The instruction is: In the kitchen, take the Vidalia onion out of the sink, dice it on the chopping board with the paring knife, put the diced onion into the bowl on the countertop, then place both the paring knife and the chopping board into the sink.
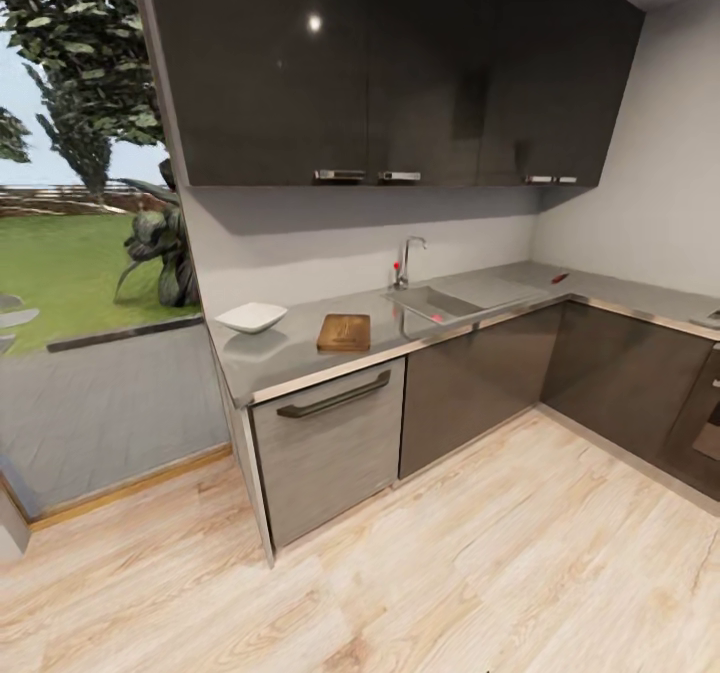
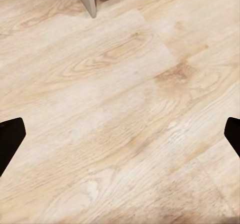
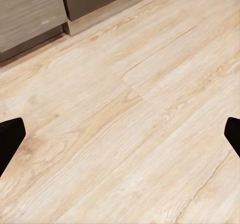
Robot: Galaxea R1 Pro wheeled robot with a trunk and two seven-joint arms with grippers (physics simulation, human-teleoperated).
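1. Both hands, left hand (image 2: 120,134) and right hand (image 3: 120,134), spread wide over the wooden floor (image 3: 150,109), well apart from the bench (image 1: 300,348).
2. Chopping board (image 1: 344,333) between bowl (image 1: 251,317) and sink (image 1: 435,303).
3. Pinkish speck in the sink, indistinct; paring knife (image 1: 559,278) tiny, beyond the sink.

In the left wrist view, the left gripper (image 2: 120,139) is pointed downward, and its 2 dark fingertips (image 2: 10,139) are seen at opposite edges of the picture, spread wide apart with nothing held between them. In the right wrist view, the right gripper (image 3: 120,139) is likewise pointed downward, and its 2 dark fingertips (image 3: 10,139) are set at opposite edges, the jaws parted fully and nothing gripped. Both pairs of fingers are shown at about the same height in their pictures and at a matching spread. Of each finger, just the tapered tip is seen; the wrists and arms behind them cannot be judged.
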